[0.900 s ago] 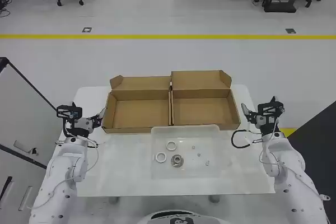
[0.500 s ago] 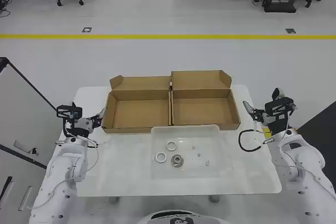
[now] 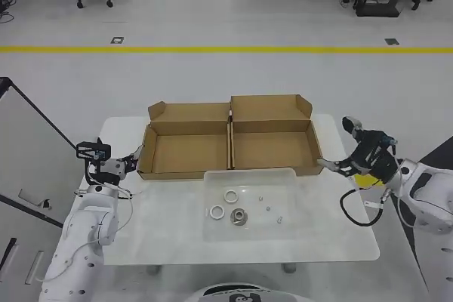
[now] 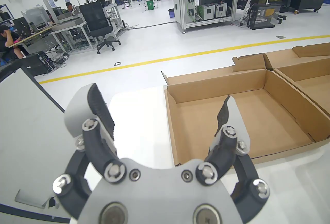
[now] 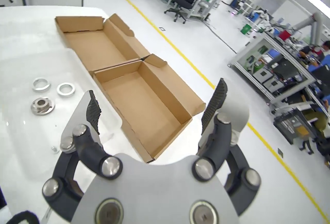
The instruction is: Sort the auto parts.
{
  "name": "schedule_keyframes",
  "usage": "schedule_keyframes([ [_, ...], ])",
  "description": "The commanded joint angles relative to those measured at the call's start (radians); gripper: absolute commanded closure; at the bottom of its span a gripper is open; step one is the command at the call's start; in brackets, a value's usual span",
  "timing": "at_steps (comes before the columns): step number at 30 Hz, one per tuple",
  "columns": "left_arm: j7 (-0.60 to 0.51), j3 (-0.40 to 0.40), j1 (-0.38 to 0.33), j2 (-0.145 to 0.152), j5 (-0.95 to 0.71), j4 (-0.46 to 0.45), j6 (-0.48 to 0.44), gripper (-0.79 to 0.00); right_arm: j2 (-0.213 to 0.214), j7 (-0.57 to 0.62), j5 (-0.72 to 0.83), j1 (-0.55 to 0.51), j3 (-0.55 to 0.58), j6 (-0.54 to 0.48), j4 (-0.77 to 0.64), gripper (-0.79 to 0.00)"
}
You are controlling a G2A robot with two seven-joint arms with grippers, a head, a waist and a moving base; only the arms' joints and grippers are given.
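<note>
Right gripper (image 5: pixel 154 101) spread wide, nothing in it, just off the corner of the nearer cardboard box (image 5: pixel 139 96), rings (image 5: pixel 59 90) and flanged hub (image 5: pixel 50 107) in the clear tray (image 3: pixel 249 178) further out to its side, left gripper (image 4: pixel 162 109) wide too, empty, beside the other box (image 4: pixel 257 116)

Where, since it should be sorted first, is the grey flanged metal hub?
Top view: the grey flanged metal hub lies in the clear plastic tray mid-table, just right of a silver metal ring.
</note>
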Motion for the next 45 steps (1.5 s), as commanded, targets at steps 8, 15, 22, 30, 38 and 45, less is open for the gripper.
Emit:
schedule_keyframes([
  [8, 0.0, 0.0, 0.0, 0.0, 0.0, 0.0, 0.0, -0.785, 0.051, 0.272, 0.124, 0.123, -0.179, -0.059, -0.026, -0.785],
  [15, 0.0, 0.0, 0.0, 0.0, 0.0, 0.0, 0.0, -0.785, 0.122, 0.412, 0.239, 0.21, -0.318, -0.059, 0.004, -0.785],
  [22, 0.0, 0.0, 0.0, 0.0, 0.0, 0.0, 0.0, -0.785, 0.22, 0.416, 0.245, 0.288, -0.487, -0.056, 0.061, -0.785],
  [30, 0.0, 0.0, 0.0, 0.0, 0.0, 0.0, 0.0, -0.785, 0.317, 0.504, 0.396, 0.426, -0.696, 0.033, 0.086, -0.785],
  [38, 0.0, 0.0, 0.0, 0.0, 0.0, 0.0, 0.0, -0.785, 0.375, 0.574, 0.506, 0.559, -0.906, 0.103, 0.121, -0.785],
  [45, 0.0, 0.0, 0.0, 0.0, 0.0, 0.0, 0.0, -0.785, 0.397, 0.591, 0.544, 0.636, -1.017, 0.12, 0.149, -0.785],
])
